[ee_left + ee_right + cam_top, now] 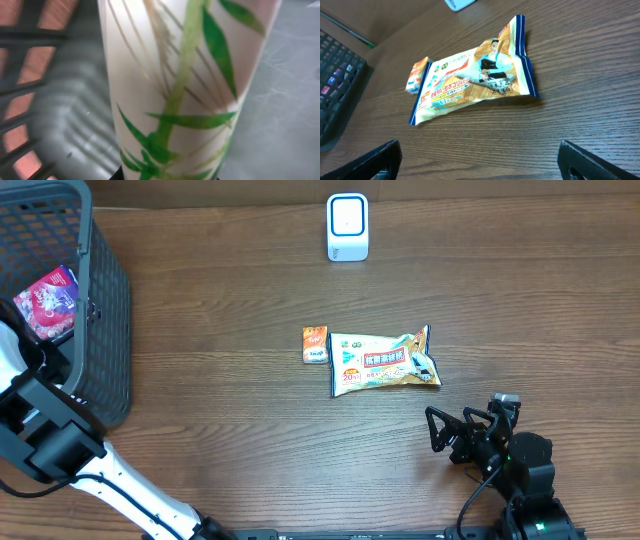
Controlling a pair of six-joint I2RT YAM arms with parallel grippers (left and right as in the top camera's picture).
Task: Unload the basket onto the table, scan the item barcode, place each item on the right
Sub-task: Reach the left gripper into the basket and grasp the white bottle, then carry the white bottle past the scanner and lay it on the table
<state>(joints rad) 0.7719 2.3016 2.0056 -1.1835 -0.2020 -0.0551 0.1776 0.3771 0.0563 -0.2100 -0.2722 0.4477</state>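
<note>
Reaching into the dark basket (105,310), the left arm (60,445) is bringing its wrist camera right up against a white pack (180,90) printed with green leaves. That pack is sitting inside the basket, beside its mesh wall. The left tool is standing narrow, closed down, and it is pinching the pack. A pink packet (48,302) is also lying inside the basket. Well apart from the basket, to its right on the worktop (220,300), a white scanner (347,227), a small orange box (316,345) and a packet of cleaning wipes are resting. Farthest from the basket, the right tool (450,425) is hovering with its jaws spread wide, gripping nothing.
</note>
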